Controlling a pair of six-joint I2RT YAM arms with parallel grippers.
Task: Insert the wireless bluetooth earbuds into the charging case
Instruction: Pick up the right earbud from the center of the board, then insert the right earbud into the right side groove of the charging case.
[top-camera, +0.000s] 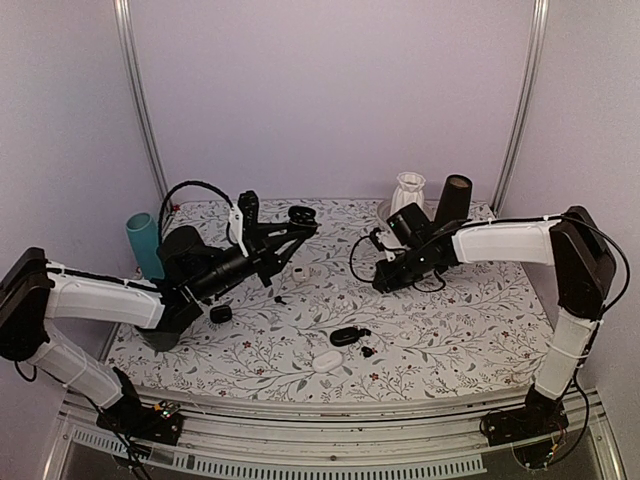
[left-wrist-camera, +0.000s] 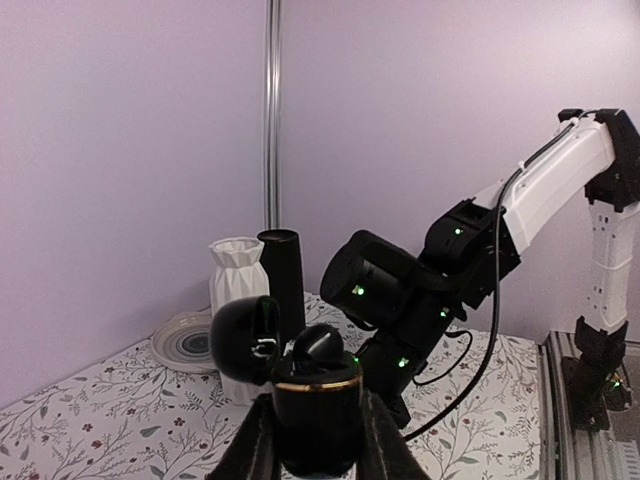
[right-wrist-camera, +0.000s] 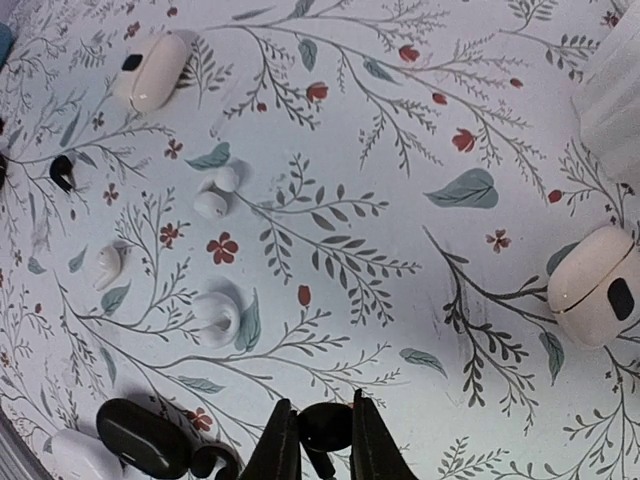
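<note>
In the left wrist view my left gripper (left-wrist-camera: 318, 432) is shut on a black charging case (left-wrist-camera: 318, 405) with a gold ring. The case is held upright above the table, its lid (left-wrist-camera: 243, 338) swung open to the left. A glossy black earbud (left-wrist-camera: 322, 346) sits in its top. From above, the left gripper (top-camera: 294, 224) holds the case (top-camera: 301, 215) at the table's back middle. My right gripper (right-wrist-camera: 322, 408) is shut on a second small black earbud (right-wrist-camera: 326, 428), just above the floral cloth. In the top view the right gripper (top-camera: 384, 283) is to the right of the case, well apart from it.
White earbuds (right-wrist-camera: 213, 196) and two white cases (right-wrist-camera: 150, 72) (right-wrist-camera: 595, 285) lie on the cloth. A shut black case (top-camera: 347, 336) and a white case (top-camera: 326, 361) lie near the front. A white vase (top-camera: 407, 193), black cylinder (top-camera: 453, 200) and teal cylinder (top-camera: 143, 245) stand at the back.
</note>
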